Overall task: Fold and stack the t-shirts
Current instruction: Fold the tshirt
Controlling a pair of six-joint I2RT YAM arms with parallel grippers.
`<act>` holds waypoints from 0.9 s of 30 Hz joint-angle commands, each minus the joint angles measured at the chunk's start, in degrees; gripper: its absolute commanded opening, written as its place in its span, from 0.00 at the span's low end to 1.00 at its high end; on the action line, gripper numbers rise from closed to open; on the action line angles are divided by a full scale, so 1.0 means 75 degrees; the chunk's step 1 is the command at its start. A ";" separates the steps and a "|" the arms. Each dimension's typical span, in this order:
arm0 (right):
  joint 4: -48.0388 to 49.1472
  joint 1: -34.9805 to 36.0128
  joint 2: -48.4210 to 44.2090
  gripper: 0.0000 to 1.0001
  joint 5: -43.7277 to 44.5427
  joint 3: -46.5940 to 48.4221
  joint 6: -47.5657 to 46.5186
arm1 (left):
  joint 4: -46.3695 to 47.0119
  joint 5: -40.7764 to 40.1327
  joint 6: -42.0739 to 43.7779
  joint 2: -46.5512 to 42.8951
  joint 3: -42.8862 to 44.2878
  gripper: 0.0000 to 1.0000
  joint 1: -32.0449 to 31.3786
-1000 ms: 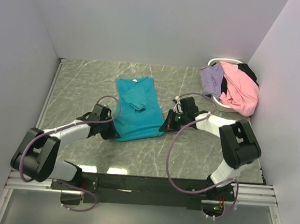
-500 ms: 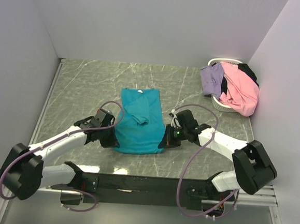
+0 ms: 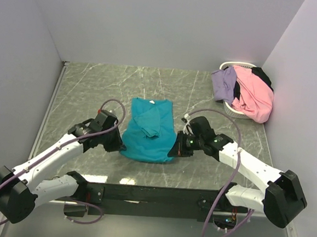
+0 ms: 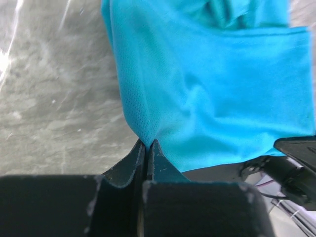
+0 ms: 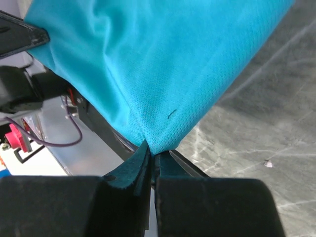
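Note:
A teal t-shirt (image 3: 148, 131) hangs stretched between my two grippers over the middle of the marble table, its near edge lifted and its far part trailing on the table. My left gripper (image 3: 120, 146) is shut on the near left corner of the teal t-shirt (image 4: 207, 98). My right gripper (image 3: 173, 151) is shut on the near right corner of the teal t-shirt (image 5: 148, 64). More t-shirts, pink (image 3: 253, 96), lavender (image 3: 223, 83) and black (image 3: 262, 75), are heaped in a basket at the back right.
The white basket (image 3: 228, 107) stands in the back right corner against the wall. Grey walls close the table on the left, back and right. The black base rail (image 3: 152, 195) runs along the table's near edge.
Both grippers have pulled the teal t-shirt's near corners toward the near edge and raised them. The shirt has slid nearer and turned straighter. Both arms have stretched out lower.

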 commanded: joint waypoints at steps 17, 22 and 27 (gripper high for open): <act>-0.0324 -0.0974 0.3222 0.02 0.0223 0.3554 -0.1419 | 0.0754 -0.1161 0.0812 0.3278 0.3182 0.01 0.0499; -0.0429 -0.1431 0.4242 0.02 -0.0176 0.4526 -0.1642 | 0.0931 -0.1008 0.1281 0.4250 0.3884 0.01 0.1144; -0.0511 -0.1923 0.5237 0.02 -0.0621 0.5312 -0.1759 | 0.1223 -0.0645 0.1597 0.5106 0.4436 0.01 0.1578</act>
